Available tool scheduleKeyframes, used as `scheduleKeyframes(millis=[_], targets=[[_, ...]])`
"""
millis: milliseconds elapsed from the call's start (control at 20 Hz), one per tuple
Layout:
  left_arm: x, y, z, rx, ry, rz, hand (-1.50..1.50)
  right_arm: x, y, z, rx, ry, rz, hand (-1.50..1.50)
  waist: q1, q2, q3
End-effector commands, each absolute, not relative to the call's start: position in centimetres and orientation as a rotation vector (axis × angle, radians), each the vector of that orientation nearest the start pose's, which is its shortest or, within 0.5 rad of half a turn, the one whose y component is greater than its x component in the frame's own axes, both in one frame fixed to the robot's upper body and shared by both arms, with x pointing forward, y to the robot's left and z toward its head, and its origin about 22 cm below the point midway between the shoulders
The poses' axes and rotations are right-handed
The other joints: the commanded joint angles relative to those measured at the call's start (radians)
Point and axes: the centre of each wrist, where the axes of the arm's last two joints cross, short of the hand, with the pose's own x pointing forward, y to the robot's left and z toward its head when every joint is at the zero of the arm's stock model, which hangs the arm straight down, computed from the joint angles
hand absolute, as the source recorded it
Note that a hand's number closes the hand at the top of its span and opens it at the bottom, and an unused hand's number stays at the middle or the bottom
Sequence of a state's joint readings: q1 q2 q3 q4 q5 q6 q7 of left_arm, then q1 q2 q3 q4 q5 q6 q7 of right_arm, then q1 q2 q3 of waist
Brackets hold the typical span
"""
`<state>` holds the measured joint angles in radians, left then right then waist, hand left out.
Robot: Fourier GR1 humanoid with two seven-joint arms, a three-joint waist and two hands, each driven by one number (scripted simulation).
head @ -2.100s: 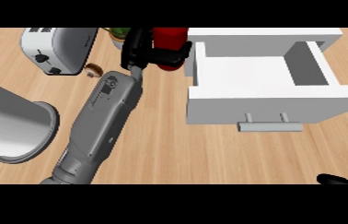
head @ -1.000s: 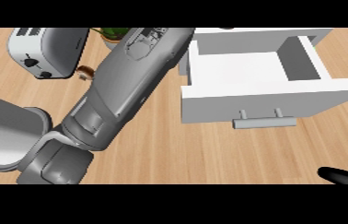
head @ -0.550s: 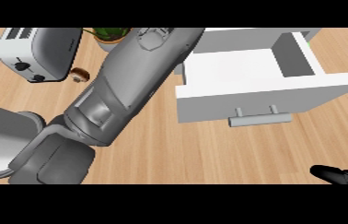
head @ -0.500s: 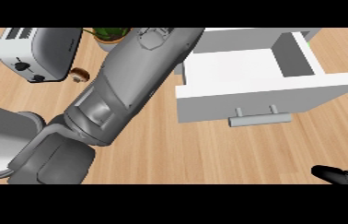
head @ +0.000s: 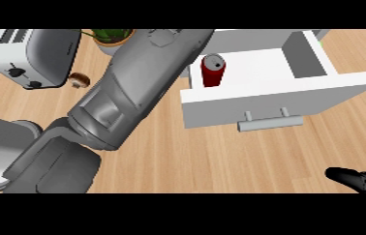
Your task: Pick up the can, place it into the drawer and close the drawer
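One can (head: 212,70) upright in open drawer (head: 266,101), L arm (head: 136,94) stretched over, hand prob hidden.

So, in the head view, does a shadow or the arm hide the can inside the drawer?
Head view: even light, no glare; the red can stands upright in the open white drawer, fully visible beside the large grey left forearm, which hides the left hand. Only soft shading lies on the drawer's inner walls.

A toaster (head: 39,57) stood at the far left; a potted plant (head: 109,37) and a small brown thing (head: 79,79) sat beside it.
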<state>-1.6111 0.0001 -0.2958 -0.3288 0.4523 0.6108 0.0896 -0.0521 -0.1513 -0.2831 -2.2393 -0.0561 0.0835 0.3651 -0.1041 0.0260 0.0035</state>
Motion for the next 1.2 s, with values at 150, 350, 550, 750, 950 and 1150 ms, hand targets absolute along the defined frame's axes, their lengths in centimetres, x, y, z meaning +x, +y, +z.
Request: scheduleKeyframes(millis=[150,350,550,750,950,1150], targets=[[43.5,-1.9,24.7,0.130,-1.724,-0.050,-1.50,19.9,-28.6,18.2,-0.326,-1.976,0.175,-1.50,-0.012,0.006,0.000],[43.8,-1.6,24.8,0.082,-1.700,-0.050,-1.50,20.4,-28.7,18.1,-0.432,-2.002,0.323,-1.50,0.015,0.007,0.000],[43.4,-2.0,25.1,0.035,-1.702,0.011,-1.50,21.8,-27.7,19.6,-0.544,-2.003,0.451,-1.50,0.011,0.003,-0.002],[43.5,-2.1,25.9,0.038,-1.730,0.014,-1.50,23.5,-26.7,19.0,-0.651,-1.977,0.602,-1.50,0.029,0.008,-0.001],[43.7,-1.9,25.5,0.062,-1.713,0.026,-1.50,25.7,-24.7,17.3,-0.728,-1.951,0.693,-1.50,0.055,0.001,-0.002],[43.8,-1.8,25.3,0.081,-1.730,-0.012,-1.50,27.8,-24.0,14.5,-0.804,-1.895,0.779,-1.50,0.078,-0.005,-0.002]])
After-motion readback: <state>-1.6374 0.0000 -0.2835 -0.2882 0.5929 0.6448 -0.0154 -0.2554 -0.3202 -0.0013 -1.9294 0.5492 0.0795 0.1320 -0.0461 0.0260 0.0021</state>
